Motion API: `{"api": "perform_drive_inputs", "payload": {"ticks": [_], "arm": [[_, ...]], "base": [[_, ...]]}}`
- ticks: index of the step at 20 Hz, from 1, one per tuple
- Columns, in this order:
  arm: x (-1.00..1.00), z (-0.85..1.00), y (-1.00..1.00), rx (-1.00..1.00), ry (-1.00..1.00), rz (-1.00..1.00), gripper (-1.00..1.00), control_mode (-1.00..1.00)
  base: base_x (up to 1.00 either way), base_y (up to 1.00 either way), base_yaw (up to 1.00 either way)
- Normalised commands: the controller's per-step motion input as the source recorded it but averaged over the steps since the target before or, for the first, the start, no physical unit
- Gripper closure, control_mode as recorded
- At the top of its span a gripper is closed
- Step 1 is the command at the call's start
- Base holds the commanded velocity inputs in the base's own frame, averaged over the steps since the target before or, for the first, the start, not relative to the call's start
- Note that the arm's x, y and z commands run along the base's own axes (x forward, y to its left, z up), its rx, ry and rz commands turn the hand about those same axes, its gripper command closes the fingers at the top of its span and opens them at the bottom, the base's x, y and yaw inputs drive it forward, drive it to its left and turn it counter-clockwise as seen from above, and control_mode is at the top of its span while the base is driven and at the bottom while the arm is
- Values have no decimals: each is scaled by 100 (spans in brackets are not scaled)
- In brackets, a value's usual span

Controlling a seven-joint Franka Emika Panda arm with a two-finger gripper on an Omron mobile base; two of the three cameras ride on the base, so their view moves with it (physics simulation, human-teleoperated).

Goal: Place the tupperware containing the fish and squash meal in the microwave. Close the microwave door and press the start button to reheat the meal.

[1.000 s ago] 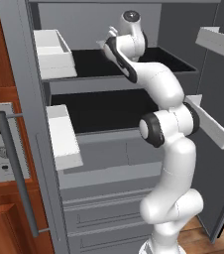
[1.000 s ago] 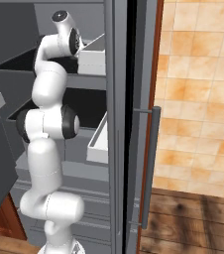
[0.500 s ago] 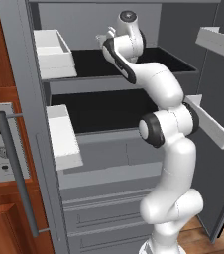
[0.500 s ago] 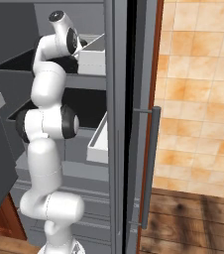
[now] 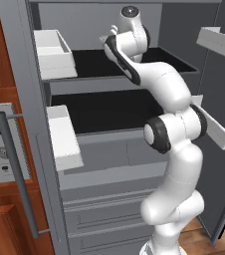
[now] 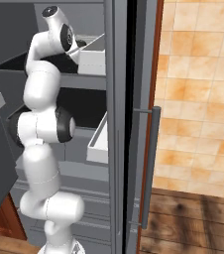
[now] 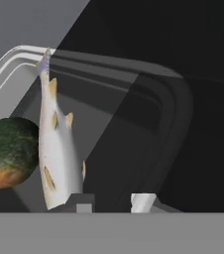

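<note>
Tupperware (image 7: pixel 134 94) translucent smooth plastic; fish (image 7: pixel 57 154) glossy pale; squash (image 7: pixel 10 151) mottled matt rind.

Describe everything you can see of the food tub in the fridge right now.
In the hand view the tub is a shallow, see-through grey plastic container with a rounded corner and a flared, stepped rim. It is held above a dark fridge shelf. Inside lie a pale whole fish with small yellow fins, stretched from the rim corner down toward the camera, and beside it a round green and orange squash. The tool sits at the tub's near edge, its tips set either side of the wall, apparently gripping it.
</note>
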Motion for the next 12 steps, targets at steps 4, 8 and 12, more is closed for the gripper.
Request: {"api": "perform_drive_inputs", "payload": {"ticks": [4,8,12], "arm": [[-27,-10,0,-2,-10,-4,100,-100],[-33,-3,0,-4,-17,-4,100,-100],[-62,4,0,-2,-18,-1,100,-100]], "base": [[0,0,0],[0,0,0],[0,0,0]]}}
